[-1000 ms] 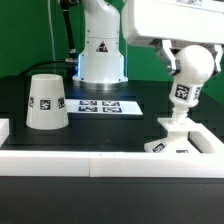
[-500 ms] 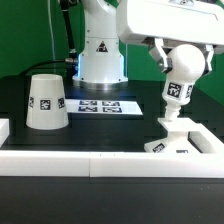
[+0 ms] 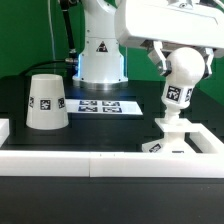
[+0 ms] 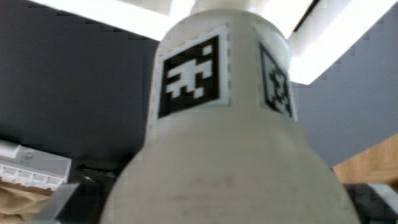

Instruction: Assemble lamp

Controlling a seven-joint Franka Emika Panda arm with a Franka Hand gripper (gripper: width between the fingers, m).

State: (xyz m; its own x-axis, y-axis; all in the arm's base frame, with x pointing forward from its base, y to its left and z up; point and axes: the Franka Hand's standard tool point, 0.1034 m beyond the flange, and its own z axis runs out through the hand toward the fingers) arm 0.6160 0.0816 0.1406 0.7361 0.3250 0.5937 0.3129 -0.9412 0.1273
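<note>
The bulb (image 3: pixel 186 68) stands on its stem, tilted a little, on the raised socket of the flat square base (image 3: pixel 190 141) at the exterior view's right. My gripper (image 3: pixel 184 60) is shut on the bulb's round head; one finger (image 3: pixel 158 56) shows on its left side. A tag shows on the stem. In the wrist view the bulb (image 4: pixel 222 130) fills the picture, with two tags on it, and my fingertips show at the bottom corners. The cup-shaped shade (image 3: pixel 45 101) stands mouth down at the exterior view's left, apart from the gripper.
The marker board (image 3: pixel 98 104) lies in the middle at the back, in front of the white robot pedestal (image 3: pixel 100 55). A low white wall (image 3: pixel 90 160) runs along the front edge, with a white block (image 3: pixel 3 129) at the far left.
The gripper and the bulb have shifted a little toward the exterior view's left, and the stem's tag sits slightly lower. The shade has not moved; the base has shifted slightly left.
</note>
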